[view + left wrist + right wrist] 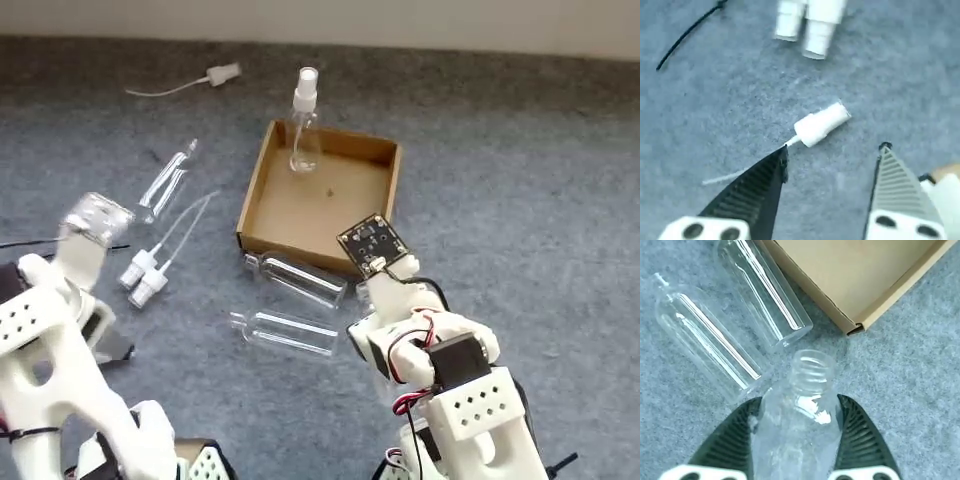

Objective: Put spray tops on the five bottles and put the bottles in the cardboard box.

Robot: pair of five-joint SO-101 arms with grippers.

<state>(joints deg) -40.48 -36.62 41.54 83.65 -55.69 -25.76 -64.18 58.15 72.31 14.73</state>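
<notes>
Cardboard box (310, 215): our landmark. Right gripper (799, 405), just off its near wall, clamps an uncapped bottle (807, 375). Left gripper (834, 148), well left of it, stands wide over a spray top (821, 125). We see two bare bottles (297, 278) (290, 333) lying beside that wall and one capped bottle (304, 130) upright inside.

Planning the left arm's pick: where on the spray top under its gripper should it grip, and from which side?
Likely the thick white head of the spray top, from above, fingers closing across its width. It lies flat on the carpet; its thin tube looks too slender to hold. The left gripper hangs open over it.
</notes>
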